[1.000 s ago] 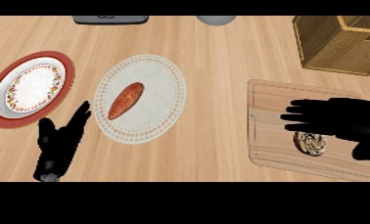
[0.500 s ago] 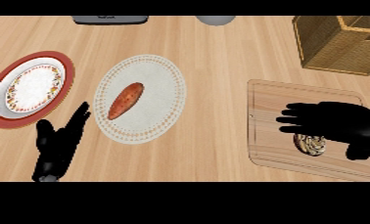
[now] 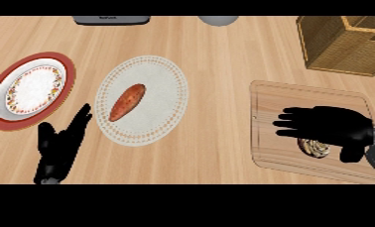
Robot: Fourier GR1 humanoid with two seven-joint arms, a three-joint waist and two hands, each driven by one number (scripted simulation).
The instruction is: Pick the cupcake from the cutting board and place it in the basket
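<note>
Cupcake (image 3: 316,147) sits on the cutting board (image 3: 271,97) at four o'clock, under the right hand's (image 3: 330,124) spread, unclenched fingers; left hand (image 3: 62,146) rests with fingers relaxed at seven.

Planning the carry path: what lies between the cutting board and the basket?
Head view: only bare wooden counter between cutting board and basket.

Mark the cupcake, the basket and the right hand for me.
cupcake (image 3: 313,147): head view, visible top under the hand.
basket (image 3: 330,47): head view, woven front wall.
right hand (image 3: 333,124): head view, back of the hand.
</note>
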